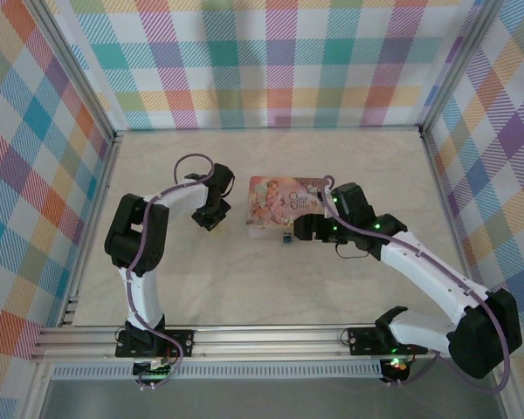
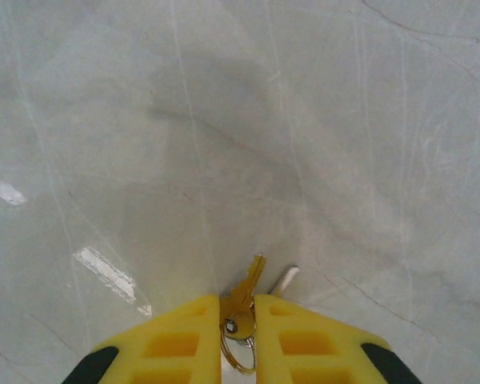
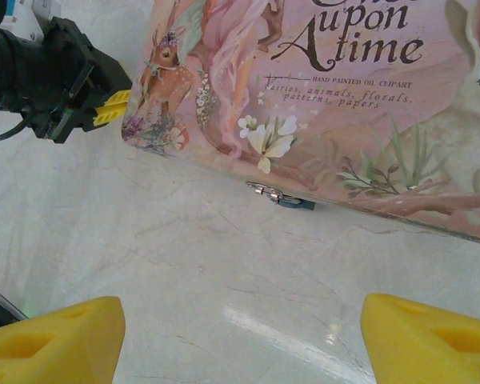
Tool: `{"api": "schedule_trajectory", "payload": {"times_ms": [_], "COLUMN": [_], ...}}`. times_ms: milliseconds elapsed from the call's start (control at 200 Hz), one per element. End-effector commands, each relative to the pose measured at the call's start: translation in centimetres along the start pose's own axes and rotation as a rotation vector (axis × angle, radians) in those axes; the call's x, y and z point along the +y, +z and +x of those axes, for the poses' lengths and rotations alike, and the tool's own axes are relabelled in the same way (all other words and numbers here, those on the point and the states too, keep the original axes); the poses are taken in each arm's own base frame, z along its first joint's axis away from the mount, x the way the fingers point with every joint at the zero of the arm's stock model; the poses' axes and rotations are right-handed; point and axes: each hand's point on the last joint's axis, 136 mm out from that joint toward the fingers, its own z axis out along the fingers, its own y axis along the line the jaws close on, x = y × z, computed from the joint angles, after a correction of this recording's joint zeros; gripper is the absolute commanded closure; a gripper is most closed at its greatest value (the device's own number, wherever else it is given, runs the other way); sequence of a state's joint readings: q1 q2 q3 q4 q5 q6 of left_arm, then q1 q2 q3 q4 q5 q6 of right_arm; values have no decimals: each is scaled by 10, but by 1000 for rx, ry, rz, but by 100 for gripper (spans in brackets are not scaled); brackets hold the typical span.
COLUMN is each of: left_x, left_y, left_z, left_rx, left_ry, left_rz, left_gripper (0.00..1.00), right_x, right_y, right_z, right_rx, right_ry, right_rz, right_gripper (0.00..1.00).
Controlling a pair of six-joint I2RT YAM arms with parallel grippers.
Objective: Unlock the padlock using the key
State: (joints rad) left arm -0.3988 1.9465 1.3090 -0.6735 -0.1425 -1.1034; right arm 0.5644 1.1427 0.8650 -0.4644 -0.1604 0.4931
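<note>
Left gripper [image 2: 238, 302] is pinching the key [image 2: 253, 278] — pickup under way — right gripper [image 3: 240, 332] is hovering wide near the padlock [image 3: 293, 202]; insertion left.

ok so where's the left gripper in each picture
top external: the left gripper sits left of centre, just off the left end of the tin.
left wrist: bottom centre, shut on the key.
right wrist: top left corner, its yellow fingers beside the tin's deer corner.
shared landmark: the pink tin, in the top and right wrist views.
</note>
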Motion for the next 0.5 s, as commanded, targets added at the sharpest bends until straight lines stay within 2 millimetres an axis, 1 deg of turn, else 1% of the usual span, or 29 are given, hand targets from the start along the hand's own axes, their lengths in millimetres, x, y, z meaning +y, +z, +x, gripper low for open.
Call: {"api": "schedule_trajectory", "payload": {"times_ms": [0,50,90,130,160,345,495], "left_x": [9,8,8,5,3,-15,-34], "left_y": [21,20,18,13,8,-30,-62], "left_z": [10,9,8,6,4,-10,-14], "left_rx": [34,34,31,24,19,-32,-40], "left_ry": [5,10,15,24,33,96,169], "left_rz": [-46,-42,-36,-20,-8,83,190], "left_gripper": [91,93,97,100,100,100,100], "right_x": [-1,-2,-1,-2,-2,0,5], "right_y": [-4,-4,-4,-4,-4,-7,-11], "right_z": [1,2,1,2,1,-1,-3], "right_rx": [-16,-15,-17,-17,-18,-30,-52], "right_ry": [-6,-5,-4,-5,-3,4,4], "right_rz": [7,8,7,9,10,4,-21], "right_gripper": [22,22,22,22,22,22,22]}}
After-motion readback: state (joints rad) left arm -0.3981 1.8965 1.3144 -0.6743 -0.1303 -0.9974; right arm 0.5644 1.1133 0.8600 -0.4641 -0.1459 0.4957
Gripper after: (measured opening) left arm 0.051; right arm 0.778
